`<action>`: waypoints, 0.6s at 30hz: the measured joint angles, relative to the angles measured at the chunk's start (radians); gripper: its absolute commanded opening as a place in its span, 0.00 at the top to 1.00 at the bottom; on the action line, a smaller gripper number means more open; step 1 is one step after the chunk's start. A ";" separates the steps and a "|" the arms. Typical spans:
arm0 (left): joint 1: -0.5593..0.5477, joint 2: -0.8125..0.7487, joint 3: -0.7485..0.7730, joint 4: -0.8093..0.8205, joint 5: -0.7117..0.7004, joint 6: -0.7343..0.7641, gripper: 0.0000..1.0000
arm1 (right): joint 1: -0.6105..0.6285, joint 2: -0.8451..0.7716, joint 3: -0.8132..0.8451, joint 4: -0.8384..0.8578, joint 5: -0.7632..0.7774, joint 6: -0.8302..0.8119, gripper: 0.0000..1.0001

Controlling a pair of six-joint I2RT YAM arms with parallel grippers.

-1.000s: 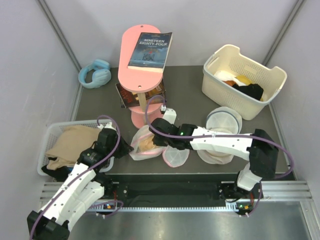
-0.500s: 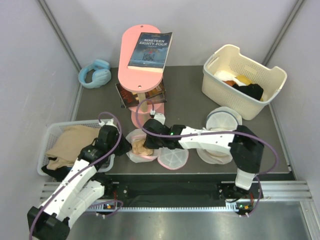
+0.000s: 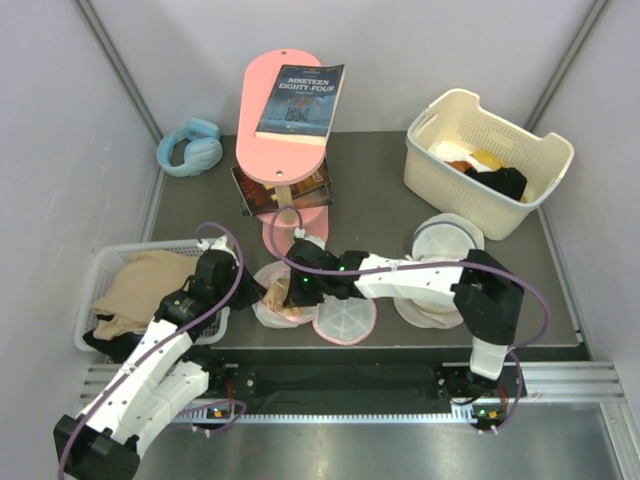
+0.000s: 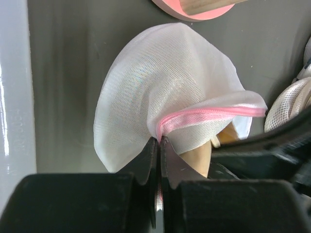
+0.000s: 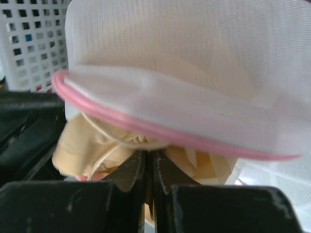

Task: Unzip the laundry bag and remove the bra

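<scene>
Just in front of the pink stand [image 3: 262, 100], the right gripper [image 5: 149, 156] had pushed into the unzipped laundry bag [image 4: 146, 82]. Its jaws were clamped on the bra [image 5: 82, 141], while the left gripper [image 4: 159, 141] pinched the bag's pink trim, jaws together. Only the pull-out seemingly remained.

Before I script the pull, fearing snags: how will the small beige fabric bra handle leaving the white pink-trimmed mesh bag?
Probably floppy: the bra bunches in folds at the right gripper. It may drag the crumpled mesh bag, likely light too.

The book [image 3: 300, 102] cover reads "NINETEEN EIGHTY-FOUR".
</scene>
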 measured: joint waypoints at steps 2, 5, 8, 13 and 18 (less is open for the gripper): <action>0.000 0.000 0.000 -0.001 -0.002 0.001 1.00 | -0.007 -0.047 -0.043 0.009 -0.017 0.011 1.00; 0.000 0.000 0.000 -0.001 -0.002 0.001 1.00 | -0.031 -0.147 -0.122 0.027 -0.032 0.037 1.00; 0.000 -0.004 0.000 -0.001 -0.002 0.001 1.00 | -0.074 -0.241 -0.179 0.043 -0.035 0.054 1.00; 0.000 -0.026 0.000 0.001 0.000 0.004 1.00 | -0.131 -0.296 -0.209 0.063 -0.035 0.071 1.00; 0.000 -0.028 0.000 0.003 0.021 0.011 1.00 | -0.136 -0.237 -0.180 0.077 -0.037 0.092 1.00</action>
